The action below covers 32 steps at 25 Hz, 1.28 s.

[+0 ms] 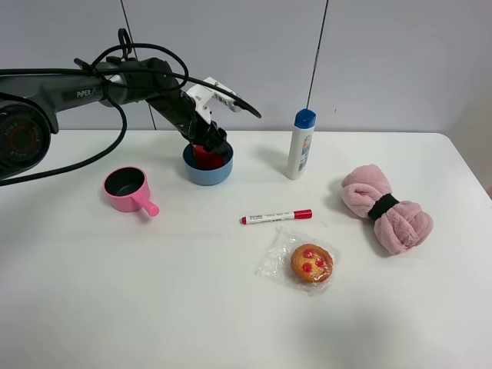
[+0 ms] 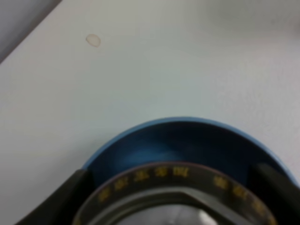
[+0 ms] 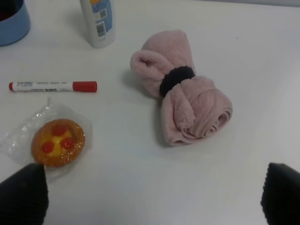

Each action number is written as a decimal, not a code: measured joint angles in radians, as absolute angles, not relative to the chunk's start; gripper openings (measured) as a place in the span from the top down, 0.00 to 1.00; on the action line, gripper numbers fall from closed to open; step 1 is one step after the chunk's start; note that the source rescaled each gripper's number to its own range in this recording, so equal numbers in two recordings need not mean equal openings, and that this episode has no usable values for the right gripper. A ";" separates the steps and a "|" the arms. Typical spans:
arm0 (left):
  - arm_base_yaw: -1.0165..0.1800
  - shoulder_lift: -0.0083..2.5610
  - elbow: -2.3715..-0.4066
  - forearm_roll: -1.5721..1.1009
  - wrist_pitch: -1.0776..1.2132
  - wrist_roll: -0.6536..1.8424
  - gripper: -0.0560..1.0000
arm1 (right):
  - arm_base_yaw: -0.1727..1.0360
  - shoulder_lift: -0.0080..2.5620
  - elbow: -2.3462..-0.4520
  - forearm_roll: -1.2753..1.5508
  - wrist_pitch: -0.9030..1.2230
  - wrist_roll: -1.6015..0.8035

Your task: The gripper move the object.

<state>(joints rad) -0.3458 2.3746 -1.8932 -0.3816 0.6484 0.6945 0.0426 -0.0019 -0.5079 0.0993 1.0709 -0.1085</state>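
Note:
The red can [image 1: 201, 157] stands inside a blue bowl [image 1: 207, 175] at the back left of the table. My left gripper [image 1: 206, 146] reaches down into the bowl and is shut on the can. In the left wrist view the can's silver top and dark band [image 2: 164, 180] sit between the two black fingers [image 2: 65, 199], with the bowl's rim [image 2: 187, 123] behind. My right gripper [image 3: 152, 201] is open and empty, hovering above the table near the pink towel. It does not show in the exterior view.
A pink cup with a handle [image 1: 127, 187] stands left of the bowl. A red-capped marker [image 1: 275, 217], a wrapped pastry [image 1: 310, 262], a white bottle with a blue cap [image 1: 301, 144] and a rolled pink towel [image 1: 384, 207] lie to the right.

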 joint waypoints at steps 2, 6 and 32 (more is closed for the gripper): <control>-0.346 2.375 -1.893 -0.384 0.639 0.695 0.75 | 0.043 -0.002 -0.508 0.099 1.071 -0.109; -0.347 2.375 -1.895 -0.409 0.615 0.695 0.10 | 0.043 -0.002 -0.508 0.099 1.071 -0.109; -0.463 2.085 -1.902 -0.421 0.784 0.603 0.02 | 0.043 -0.002 -0.508 0.099 1.071 -0.109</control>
